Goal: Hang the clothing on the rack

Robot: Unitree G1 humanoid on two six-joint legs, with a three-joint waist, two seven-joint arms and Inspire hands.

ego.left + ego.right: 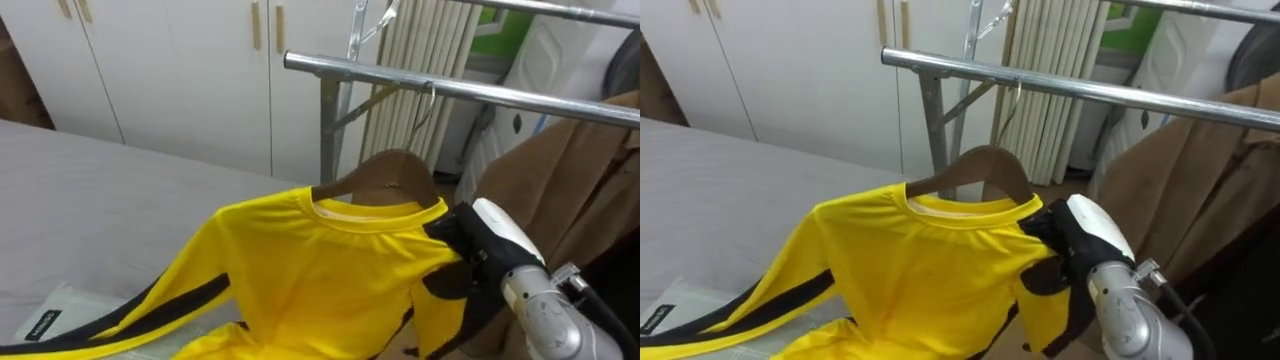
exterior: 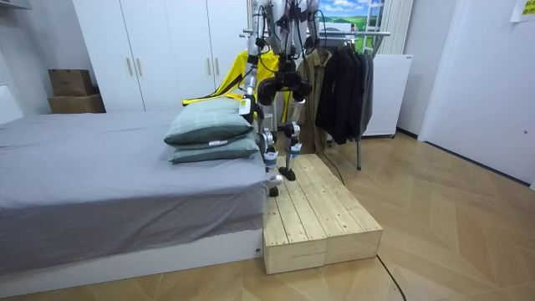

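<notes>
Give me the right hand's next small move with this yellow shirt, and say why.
Probably ease the right hand up a touch and bring the hanger's hook over the rail. The hook seems to be at the rail but not yet over it, while the hand is at the yellow shirt's shoulder, by the hanger's end.

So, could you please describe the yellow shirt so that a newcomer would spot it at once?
Find the silver metal clothes rail beside the grey bed. Near its end a brown wooden hanger carries the yellow shirt, the robot's right hand gripping one shoulder. Black sleeve stripes on bright yellow set it apart from the brown coat further along the rail.
</notes>
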